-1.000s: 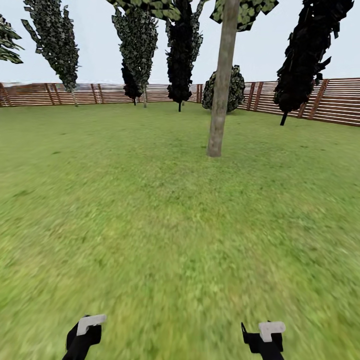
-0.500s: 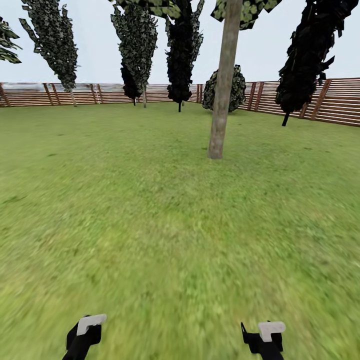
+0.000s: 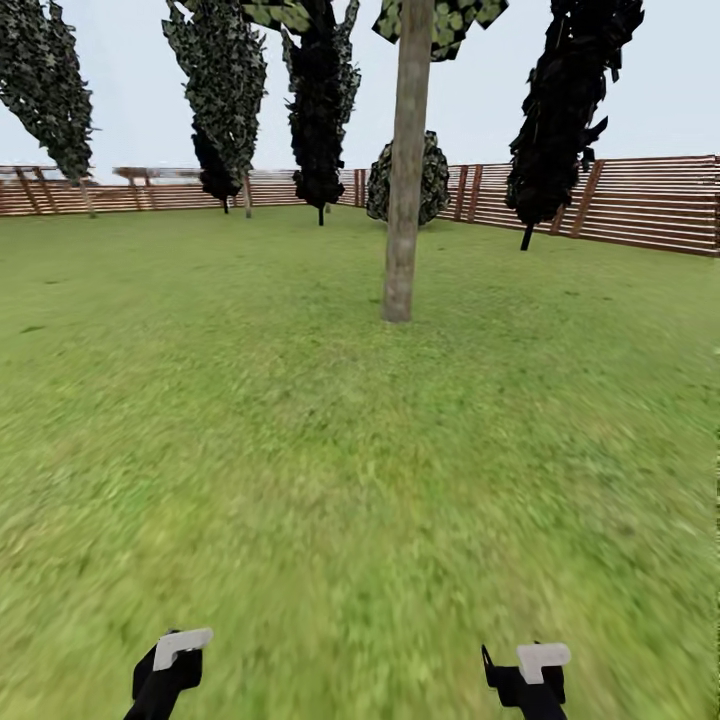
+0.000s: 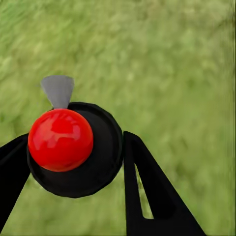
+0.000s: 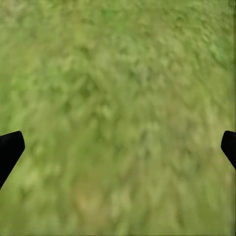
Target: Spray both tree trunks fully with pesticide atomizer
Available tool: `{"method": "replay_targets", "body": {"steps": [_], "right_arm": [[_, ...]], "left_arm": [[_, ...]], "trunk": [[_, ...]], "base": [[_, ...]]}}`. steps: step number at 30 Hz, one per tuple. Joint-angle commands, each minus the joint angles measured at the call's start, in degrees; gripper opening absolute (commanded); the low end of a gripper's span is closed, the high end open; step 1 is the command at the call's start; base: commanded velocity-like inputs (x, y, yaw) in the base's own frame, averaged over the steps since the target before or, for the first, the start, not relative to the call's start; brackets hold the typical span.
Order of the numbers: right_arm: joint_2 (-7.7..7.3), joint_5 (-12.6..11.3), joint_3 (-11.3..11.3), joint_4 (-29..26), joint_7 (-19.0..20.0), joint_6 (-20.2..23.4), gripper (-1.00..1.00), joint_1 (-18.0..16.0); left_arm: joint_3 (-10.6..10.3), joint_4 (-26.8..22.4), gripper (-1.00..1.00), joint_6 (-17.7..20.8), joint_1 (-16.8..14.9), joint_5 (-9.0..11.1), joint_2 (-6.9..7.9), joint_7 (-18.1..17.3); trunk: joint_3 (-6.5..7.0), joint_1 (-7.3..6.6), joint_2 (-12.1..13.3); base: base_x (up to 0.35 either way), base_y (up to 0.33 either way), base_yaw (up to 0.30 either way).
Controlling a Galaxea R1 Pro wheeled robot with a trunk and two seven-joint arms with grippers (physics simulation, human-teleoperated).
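One pesticide atomizer (image 4: 73, 150), black-bodied with a red knob and grey tab, clamped between the left gripper (image 4: 73, 162) fingers above the grass floor (image 3: 360, 480); right gripper (image 5: 118, 147) spread wide, holding nothing; one pale tree trunk (image 3: 405, 190) standing ahead, well apart, before a slatted wooden fence (image 3: 620, 200).

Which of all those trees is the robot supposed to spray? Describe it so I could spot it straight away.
Look over the lawn toward the brown slatted fence. One tree stands alone well in front of it, near the middle of the head view. Its trunk is a thick, pale grey-beige column, while the dark trees by the fence have thin black stems.
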Motion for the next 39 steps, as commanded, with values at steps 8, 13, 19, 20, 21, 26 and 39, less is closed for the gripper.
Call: {"method": "replay_targets", "body": {"steps": [8, 13, 19, 20, 21, 26, 39], "right_arm": [[0.00, 0.0, 0.0, 0.0, 0.0, 0.0, 1.00, 0.0], [0.00, 0.0, 0.0, 0.0, 0.0, 0.0, 1.00, 0.0], [0.00, 0.0, 0.0, 0.0, -0.1, 0.0, 1.00, 0.0], [0.00, 0.0, 0.0, 0.0, -0.1, 0.0, 1.00, 0.0], [0.00, 0.0, 0.0, 0.0, -0.1, 0.0, 1.00, 0.0], [0.07, 0.0, 0.1, 0.0, 0.0, 0.0, 1.00, 0.0], [0.08, 0.0, 0.1, 0.0, 0.0, 0.0, 1.00, 0.0]], "left_arm": [[0.0, 0.0, -1.00, 0.0, 0.0, 0.0, 0.05, 0.0], [0.0, 0.0, -1.00, 0.0, 0.0, 0.0, 0.07, 0.0], [0.0, 0.0, -1.00, 0.0, 0.0, 0.0, 0.07, 0.0], [0.0, 0.0, -1.00, 0.0, 0.0, 0.0, 0.07, 0.0], [0.0, 0.0, -1.00, 0.0, 0.0, 0.0, 0.07, 0.0], [0.0, 0.1, -1.00, 0.0, 0.0, 0.0, 0.07, 0.0], [0.0, 0.1, -1.00, 0.0, 0.0, 0.0, 0.07, 0.0]], "trunk": [[0.00, 0.00, 0.0], [0.00, 0.00, 0.0], [0.00, 0.00, 0.0], [0.00, 0.00, 0.0], [0.00, 0.00, 0.0], [-0.01, 0.00, 0.0], [-0.62, 0.00, 0.0]], "base": [[0.339, 0.000, -0.129], [0.339, 0.000, -0.006], [0.339, 0.000, 0.000], [0.339, 0.000, 0.000], [0.339, 0.000, 0.000], [0.339, 0.000, -0.017], [0.339, 0.000, -0.182]]}}
